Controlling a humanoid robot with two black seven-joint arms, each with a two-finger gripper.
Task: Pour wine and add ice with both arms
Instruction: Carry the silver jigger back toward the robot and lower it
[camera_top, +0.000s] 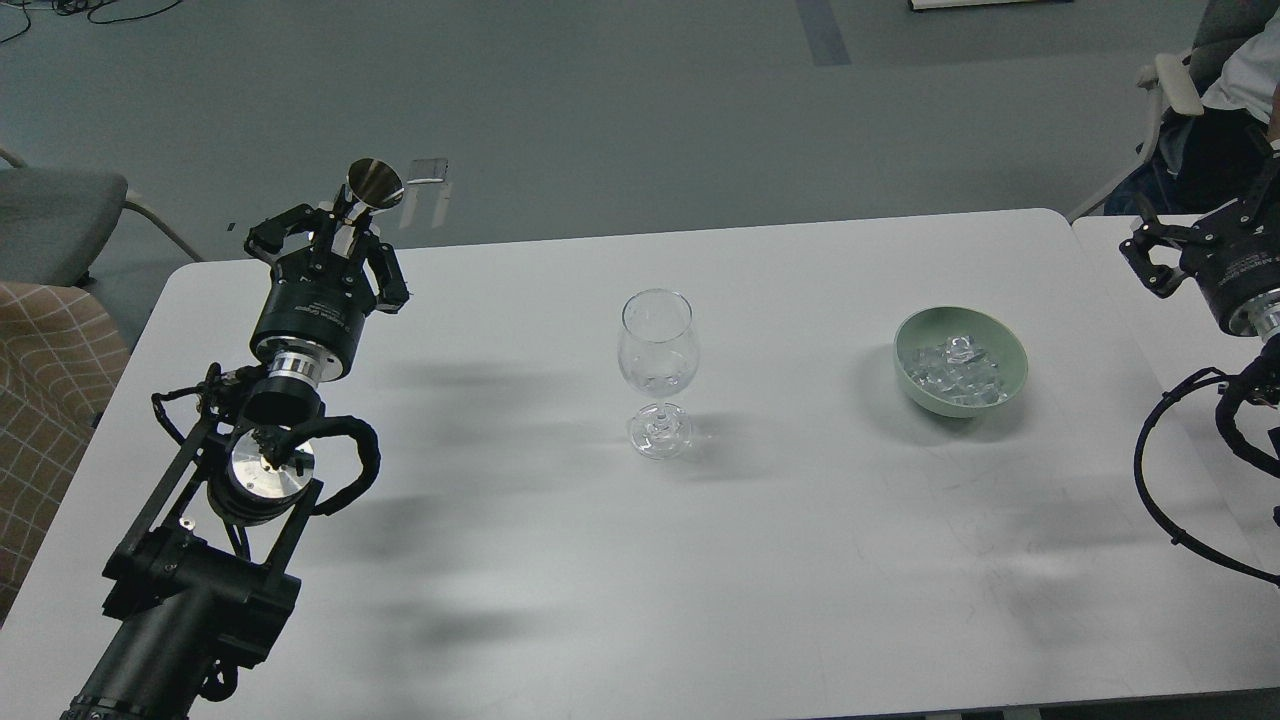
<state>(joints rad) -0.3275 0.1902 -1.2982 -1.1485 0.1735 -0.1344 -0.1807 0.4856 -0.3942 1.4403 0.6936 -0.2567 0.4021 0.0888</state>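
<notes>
The clear, round wine glass (657, 370) stands upright on its foot near the middle of the big white table (760, 560). I can't tell if there is any drink in it.

To the right of the glass, well apart from it, sits a small pale green bowl (1008, 372). Inside the bowl is the ice (955, 370), a little heap of clear, glassy chunks. Nothing is touching the bowl or the glass.

My left arm (240, 480) is black with shiny silver rings and looping black cables. It comes up from the near left corner, over the left part of the table. At its far end, my left gripper (338, 225) is pinched closed around a shiny silver metal measuring cup (368, 190) shaped like two cones joined at their tips. The cup stands almost straight up, with its open top facing up and a bit toward me. It is held at the far left edge of the table, well apart from the glass.

My right arm (1235, 330) peeks in at the right edge, with a black cable loop hanging below it. My right gripper (1165, 255) is up above the next white table on the right, near the bowl but not over it. Its claws are dark and small, and they are open.

Dark soft shadows lie on the table by the glass.
</notes>
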